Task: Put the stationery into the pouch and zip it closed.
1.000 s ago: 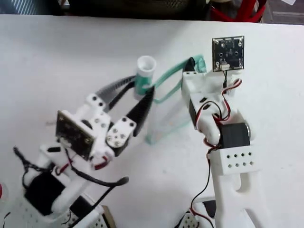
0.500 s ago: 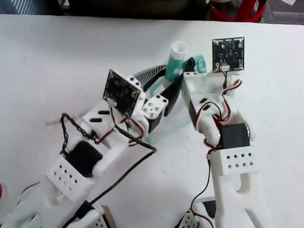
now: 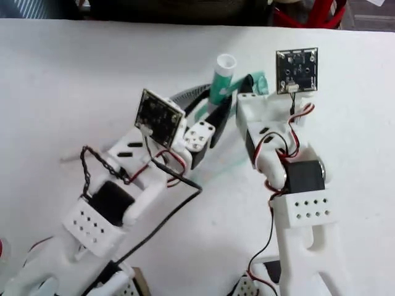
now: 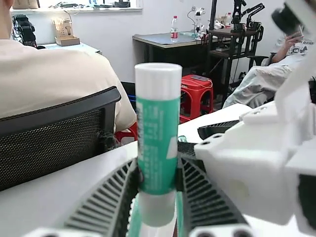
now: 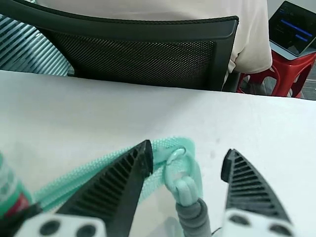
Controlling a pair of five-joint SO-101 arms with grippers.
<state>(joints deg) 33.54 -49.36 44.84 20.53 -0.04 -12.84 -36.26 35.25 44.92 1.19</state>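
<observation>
Clamping a green-labelled glue stick (image 4: 157,123), left gripper (image 4: 158,170) sits beside the wide-open right gripper (image 5: 187,150).

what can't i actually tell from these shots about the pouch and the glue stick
1. Opening of the pouch: high view, both arms cover most of it, so how far it is zipped is unclear.
2. Pouch contents: right wrist view, the picture edge cuts off everything past the zipper pull.
3. Lower end of the glue stick: high view, hidden between the fingers of the left gripper.
</observation>
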